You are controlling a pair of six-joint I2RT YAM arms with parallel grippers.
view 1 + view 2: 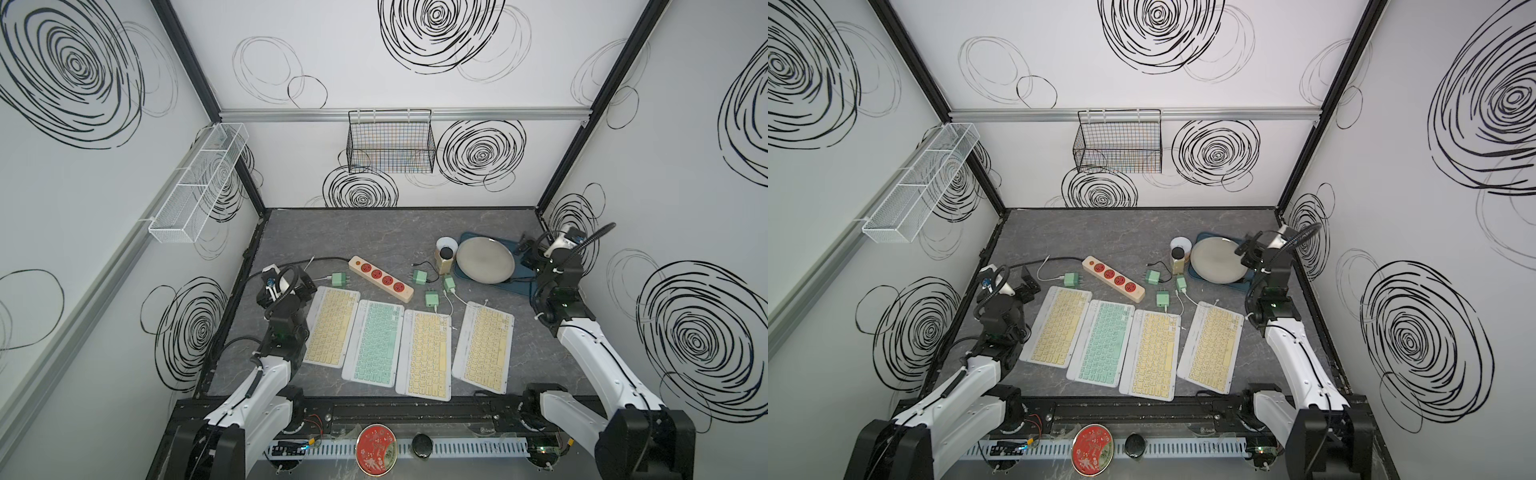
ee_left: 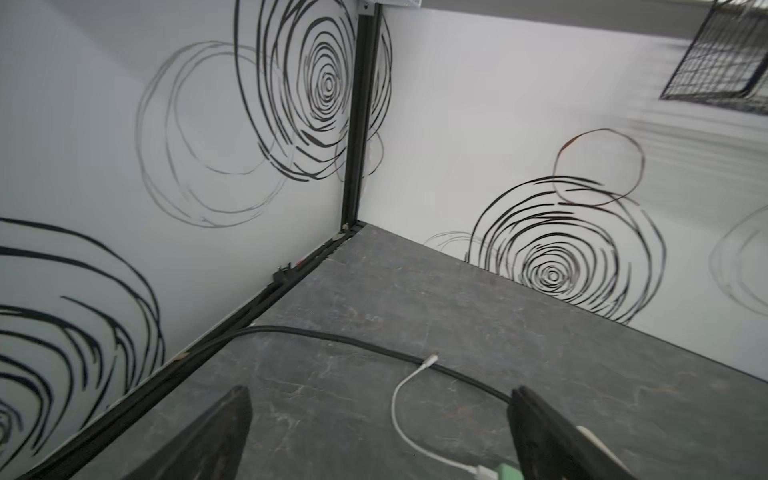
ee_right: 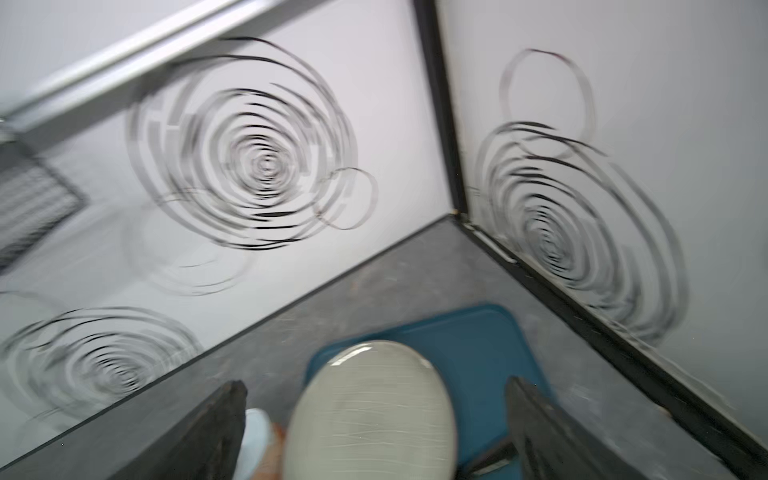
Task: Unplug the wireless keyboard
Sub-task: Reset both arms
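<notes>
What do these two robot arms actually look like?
The left arm and right arm have smooth white shells with chunky black joints. A ribbed black cable loops over each wrist. The left end effector and right end effector each have two flat black fingers.

The picture is blurred, but a pale round plate (image 3: 370, 415) lies on a blue tray (image 3: 478, 340). The dark fingers (image 3: 216, 424) of the right gripper (image 3: 376, 384) stand wide apart, one on each side of the plate. Beyond the plate, the grey table (image 3: 374, 282) reaches a corner of two white walls (image 3: 374, 124) with black swirls.
</notes>
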